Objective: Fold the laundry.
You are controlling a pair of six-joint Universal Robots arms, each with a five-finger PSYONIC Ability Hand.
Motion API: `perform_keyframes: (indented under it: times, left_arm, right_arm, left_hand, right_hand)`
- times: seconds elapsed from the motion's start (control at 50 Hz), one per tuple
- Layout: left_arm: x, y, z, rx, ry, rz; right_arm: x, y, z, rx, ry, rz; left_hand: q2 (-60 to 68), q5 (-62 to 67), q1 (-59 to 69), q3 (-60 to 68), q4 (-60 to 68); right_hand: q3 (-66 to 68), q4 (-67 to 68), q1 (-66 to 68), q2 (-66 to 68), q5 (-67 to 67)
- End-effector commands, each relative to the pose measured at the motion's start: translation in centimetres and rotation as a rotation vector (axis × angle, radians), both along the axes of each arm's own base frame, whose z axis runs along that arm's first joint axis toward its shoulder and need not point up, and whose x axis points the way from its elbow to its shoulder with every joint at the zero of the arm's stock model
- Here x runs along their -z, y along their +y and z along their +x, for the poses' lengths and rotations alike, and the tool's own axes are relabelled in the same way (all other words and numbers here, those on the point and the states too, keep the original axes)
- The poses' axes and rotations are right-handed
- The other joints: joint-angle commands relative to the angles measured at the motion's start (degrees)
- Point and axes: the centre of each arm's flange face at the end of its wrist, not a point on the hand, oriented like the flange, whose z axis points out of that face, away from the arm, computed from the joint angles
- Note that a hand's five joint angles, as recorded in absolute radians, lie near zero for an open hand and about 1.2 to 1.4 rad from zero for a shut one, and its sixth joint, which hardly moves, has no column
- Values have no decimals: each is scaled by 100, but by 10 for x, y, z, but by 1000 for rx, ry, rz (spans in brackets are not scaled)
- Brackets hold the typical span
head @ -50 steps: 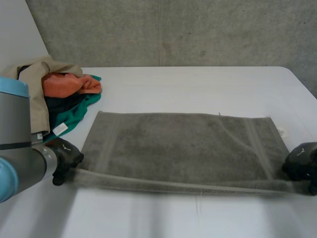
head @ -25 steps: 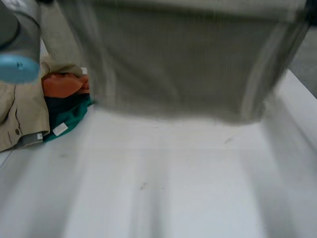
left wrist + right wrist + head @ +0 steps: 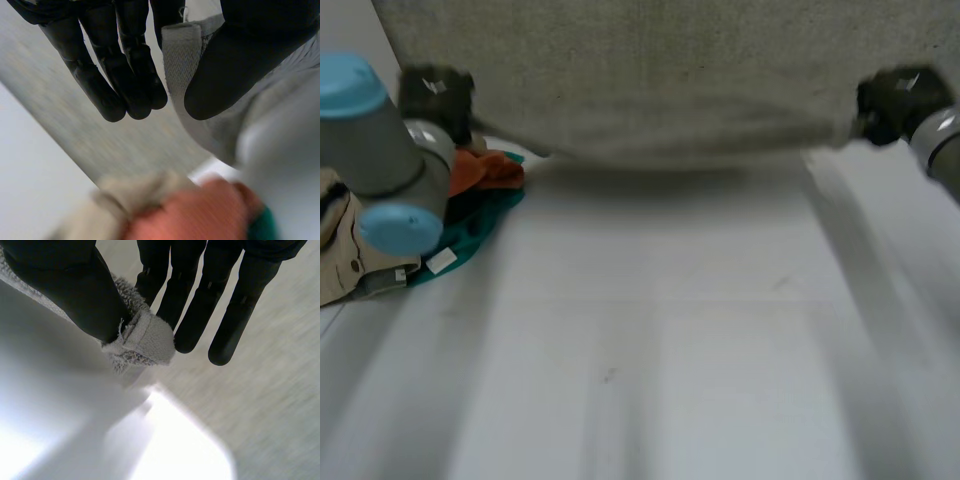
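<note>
Grey towel (image 3: 660,70): left hand (image 3: 435,95) and right hand (image 3: 895,100) fingers clamp its 2 corners against thumbs.

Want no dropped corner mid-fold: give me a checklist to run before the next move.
1. Grip, left hand: pinches a corner of the towel between thumb and fingers, ok.
2. Grip, right hand: pinches the other corner the same way, ok.
3. Spread: towel spans hand to hand, no twist seen, ok.
4. Clearance: whether the free edge is off the table, cannot tell.
5. Obstacle: laundry pile lies just below the left hand, not ok.
</note>
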Motion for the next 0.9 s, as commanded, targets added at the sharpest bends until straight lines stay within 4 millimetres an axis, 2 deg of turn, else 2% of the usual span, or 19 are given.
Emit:
perform_keyframes:
  times: [0.02,0.08,0.1,0.2,0.26,0.32,0.4,0.5,0.62,0.72,0.84,0.86,0.88,0.9]
  left_arm:
    - [68,47,2,39,-248,290]
    - [77,72,9,57,-338,391]
    - [80,90,13,71,-397,455]
    - [81,143,27,129,-565,641]
    - [76,164,31,178,-629,702]
    - [74,168,29,205,-646,712]
    - [65,153,24,195,-628,648]
    - [50,105,10,143,-534,487]
    - [43,58,-13,111,-413,334]
    - [51,23,-36,108,-365,248]
    - [71,4,-52,119,-379,208]
    - [76,-1,-55,121,-385,194]
    - [78,-3,-57,124,-387,187]
    - [80,-5,-58,126,-387,178]
  right_arm:
    - [66,35,-8,-43,214,334]
    - [69,56,-19,-62,299,448]
    - [70,69,-28,-77,369,520]
    - [68,113,-53,-168,633,723]
    - [63,128,-62,-223,759,769]
    - [63,123,-61,-201,749,729]
    - [64,106,-57,-141,668,632]
    - [70,81,-49,-99,581,523]
    - [73,48,-37,-48,503,376]
    - [80,12,-26,-2,438,218]
    - [97,-9,-8,-18,435,121]
    - [102,-15,-4,-20,436,98]
    - [105,-18,-2,-15,435,83]
    - [107,-22,-1,-7,436,66]
  left_hand:
    - [1127,1334,1333,1171,1132]
    - [1127,1334,1333,1171,1132]
    - [1127,1334,1333,1171,1132]
    - [1127,1334,1333,1171,1132]
    - [1127,1334,1333,1171,1132]
    - [1127,1334,1333,1171,1132]
    - [1127,1334,1333,1171,1132]
    - [1127,1334,1333,1171,1132]
    - [1127,1334,1333,1171,1132]
    - [1127,1334,1333,1171,1132]
    - [1127,1334,1333,1171,1132]
    - [1127,1334,1333,1171,1132]
    - [97,303,302,141,101]
    - [-1845,-1639,-1640,-1801,-1841]
  right_hand:
    - [1176,1147,1572,1262,1199]
    - [1176,1147,1572,1262,1199]
    - [1176,1147,1572,1262,1199]
    - [1176,1147,1572,1262,1199]
    - [1176,1147,1572,1262,1199]
    - [1176,1147,1572,1262,1199]
    - [1176,1147,1572,1262,1199]
    - [1176,1147,1572,1262,1199]
    - [1176,1147,1572,1262,1199]
    - [1176,1147,1572,1262,1199]
    - [991,962,1387,1076,1014]
    - [-3740,-3770,-3344,-3655,-3718]
    - [-5824,-5853,-5428,-5738,-5801]
    - [-5824,-5853,-5428,-5738,-5801]
